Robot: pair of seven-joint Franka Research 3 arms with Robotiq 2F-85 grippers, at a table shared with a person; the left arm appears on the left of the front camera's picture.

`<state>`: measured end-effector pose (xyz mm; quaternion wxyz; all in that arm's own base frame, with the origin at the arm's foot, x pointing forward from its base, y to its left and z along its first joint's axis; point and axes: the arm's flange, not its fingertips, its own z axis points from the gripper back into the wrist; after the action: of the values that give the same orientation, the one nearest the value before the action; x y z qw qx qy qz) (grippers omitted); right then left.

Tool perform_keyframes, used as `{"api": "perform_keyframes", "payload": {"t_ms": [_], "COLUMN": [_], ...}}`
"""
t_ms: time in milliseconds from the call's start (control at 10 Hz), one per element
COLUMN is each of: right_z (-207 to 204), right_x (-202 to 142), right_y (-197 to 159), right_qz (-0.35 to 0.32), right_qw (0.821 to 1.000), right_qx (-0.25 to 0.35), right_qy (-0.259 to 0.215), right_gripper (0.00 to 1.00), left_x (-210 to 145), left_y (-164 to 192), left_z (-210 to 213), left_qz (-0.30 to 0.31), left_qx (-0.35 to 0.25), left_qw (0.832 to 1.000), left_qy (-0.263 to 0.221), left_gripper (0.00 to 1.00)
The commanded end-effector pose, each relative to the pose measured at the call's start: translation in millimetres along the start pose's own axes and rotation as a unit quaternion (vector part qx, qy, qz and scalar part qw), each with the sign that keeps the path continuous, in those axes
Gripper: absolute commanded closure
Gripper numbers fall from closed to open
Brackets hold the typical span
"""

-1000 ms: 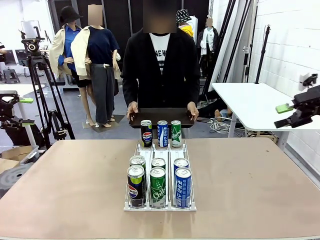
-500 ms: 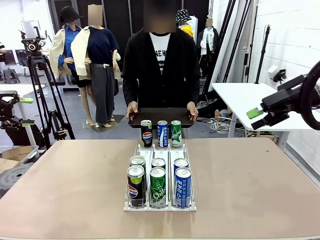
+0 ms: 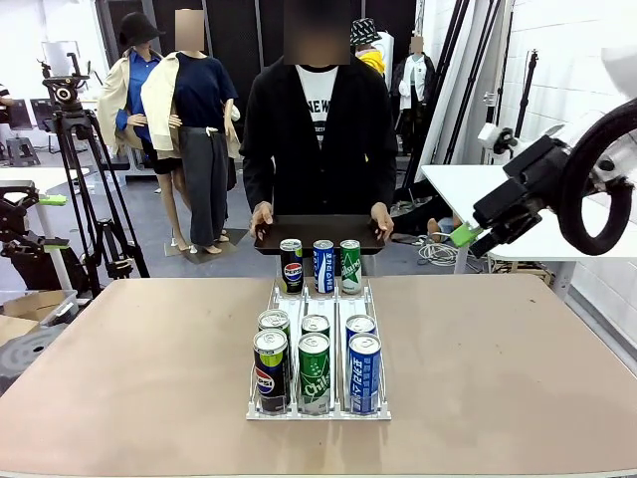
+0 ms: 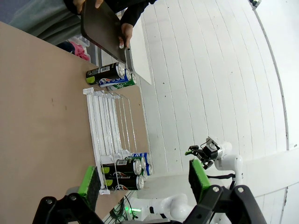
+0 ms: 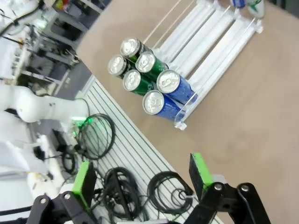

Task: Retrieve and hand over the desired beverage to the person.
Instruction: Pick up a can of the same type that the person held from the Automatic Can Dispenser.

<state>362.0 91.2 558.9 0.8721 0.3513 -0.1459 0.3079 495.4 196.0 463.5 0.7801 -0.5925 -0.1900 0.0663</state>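
Nine cans [image 3: 315, 360] racked; left hand [image 4: 145, 179] and right hand [image 3: 473, 239] open, empty.
Your rack [image 3: 317, 299] holds six near, three far; the person [image 3: 318, 129] holds a tray [image 3: 318, 231] past the far edge. Counter [image 3: 518, 349] lies bare either side.

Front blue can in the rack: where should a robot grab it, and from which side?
Its upper half, coming down from above. The front blue can stands upright in the rack, whose rails fence its lower part. A green can sits close beside it and another blue can right behind, so a level approach looks cramped.
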Motion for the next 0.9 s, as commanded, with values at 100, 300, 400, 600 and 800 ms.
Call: {"api": "perform_keyframes", "payload": {"t_ms": [100,300,400,600,800], "right_z": [-11.8,-27.7,-40.6,-73.5,-99.6], "right_x": [15.9,24.2,29.1,41.9,46.8], "right_y": [40.7,64.1,74.9,90.9,107.2], "right_qz": [0.026,0.044,0.049,0.054,0.063], "right_qw": [0.998,0.993,0.989,0.976,0.963], "right_qx": [-0.055,-0.088,-0.116,-0.184,-0.230], "right_qy": [0.032,0.057,0.073,0.100,0.123], "right_gripper": [0.00,0.00,0.00,0.00,0.00], "left_x": [-0.1,-0.1,-0.1,-0.1,-0.1], "left_y": [-1.0,-1.0,-1.0,-1.0,-1.0], "left_z": [0.6,0.6,0.6,0.6,0.6], "left_qz": [0.001,0.001,0.001,0.001,0.001], "left_qx": [0.000,0.000,0.000,0.000,0.000], "left_qw": [1.000,1.000,1.000,1.000,1.000], "left_qy": [0.000,0.000,0.000,0.000,0.000], "left_gripper": [0.00,0.00,0.00,0.00,0.00]}}
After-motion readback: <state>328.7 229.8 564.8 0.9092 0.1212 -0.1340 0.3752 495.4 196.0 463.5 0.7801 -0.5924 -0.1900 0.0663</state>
